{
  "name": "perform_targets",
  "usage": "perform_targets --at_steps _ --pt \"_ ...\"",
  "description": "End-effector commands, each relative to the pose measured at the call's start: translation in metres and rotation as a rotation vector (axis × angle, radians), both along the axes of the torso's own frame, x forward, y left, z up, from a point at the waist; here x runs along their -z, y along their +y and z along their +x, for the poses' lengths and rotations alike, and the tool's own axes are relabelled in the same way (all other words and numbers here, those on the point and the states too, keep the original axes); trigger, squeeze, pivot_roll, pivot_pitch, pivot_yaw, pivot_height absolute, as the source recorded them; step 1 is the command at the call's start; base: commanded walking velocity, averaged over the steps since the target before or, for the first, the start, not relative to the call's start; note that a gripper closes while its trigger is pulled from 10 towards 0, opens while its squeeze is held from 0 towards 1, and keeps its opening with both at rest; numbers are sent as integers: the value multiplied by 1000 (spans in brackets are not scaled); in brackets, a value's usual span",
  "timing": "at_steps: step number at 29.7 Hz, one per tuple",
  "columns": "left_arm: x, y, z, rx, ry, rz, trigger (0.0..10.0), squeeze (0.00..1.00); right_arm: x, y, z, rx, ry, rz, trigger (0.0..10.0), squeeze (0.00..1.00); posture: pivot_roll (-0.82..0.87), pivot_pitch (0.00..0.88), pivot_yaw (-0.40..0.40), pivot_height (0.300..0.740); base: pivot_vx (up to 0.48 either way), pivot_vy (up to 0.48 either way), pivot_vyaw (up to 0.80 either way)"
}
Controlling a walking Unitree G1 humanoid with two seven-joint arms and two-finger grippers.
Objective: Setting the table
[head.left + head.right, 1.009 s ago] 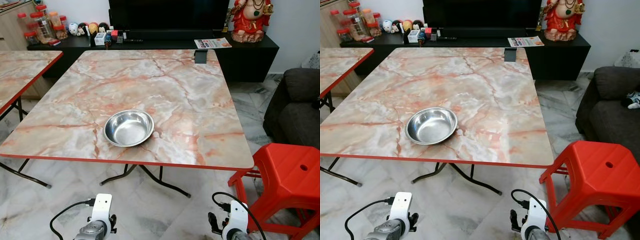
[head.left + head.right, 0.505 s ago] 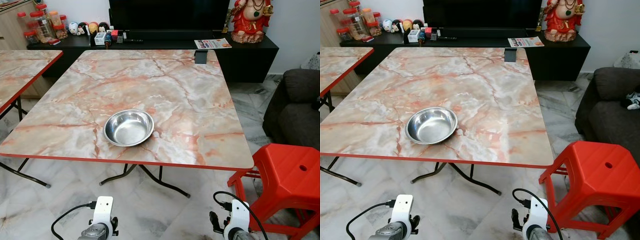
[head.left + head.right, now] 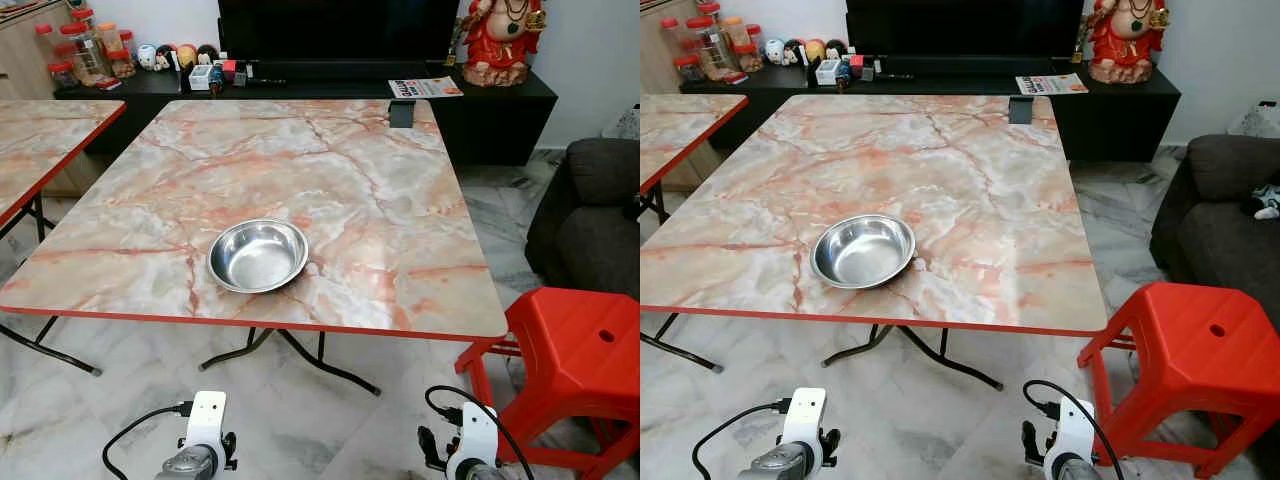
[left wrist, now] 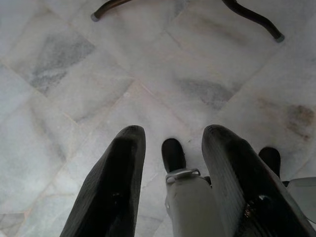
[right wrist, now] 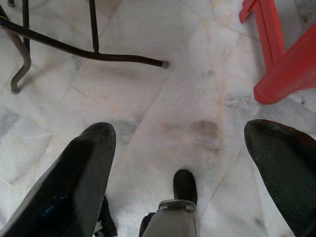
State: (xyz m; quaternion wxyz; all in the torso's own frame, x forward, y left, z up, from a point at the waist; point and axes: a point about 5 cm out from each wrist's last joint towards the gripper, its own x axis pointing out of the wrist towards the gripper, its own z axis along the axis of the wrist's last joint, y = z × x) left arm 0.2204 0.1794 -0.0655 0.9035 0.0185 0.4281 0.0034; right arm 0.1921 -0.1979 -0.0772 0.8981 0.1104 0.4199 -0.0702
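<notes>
Little has moved since a second ago; both arms are still hanging low, the view barely shifting.
Round shiny steel bowl (image 3: 257, 255) is sitting on the marble-patterned table (image 3: 400, 200) at 12 o'clock, nearer the left gripper (image 4: 170, 163), fingers moderately parted; right gripper (image 5: 180, 163) is gaping wide, both empty.

Both arms are still low at the frame's bottom edge, left gripper (image 4: 170, 148) and right gripper (image 5: 180, 148) hanging.

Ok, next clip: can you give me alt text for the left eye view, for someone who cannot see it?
An empty steel bowl sits near the front edge of a marble-patterned table with a red rim. A red stool stands on the floor at the right, and both robot arms hang low in front of the table.
</notes>
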Motion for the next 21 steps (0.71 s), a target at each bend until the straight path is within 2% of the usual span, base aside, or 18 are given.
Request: perform_targets --at_steps 1,15,18,21 --pt "2 3 -3 -7 18 2 10000 0 0 4 1 -8 2 2 10000 0 -84 0 9 740 0 281 0" --pt "0 6 0 -13 11 5 10000 0 -1 4 3 22 -2 11 10000 0 -81 0 14 740 0 282 0" --pt "0 6 0 -12 10 5 10000 0 -1 4 3 28 -2 12 10000 0 -79 0 16 740 0 281 -771" --pt "-1 7 0 -14 9 6 10000 0 -1 4 3 28 -9 10 10000 0 -75 0 16 740 0 281 0"
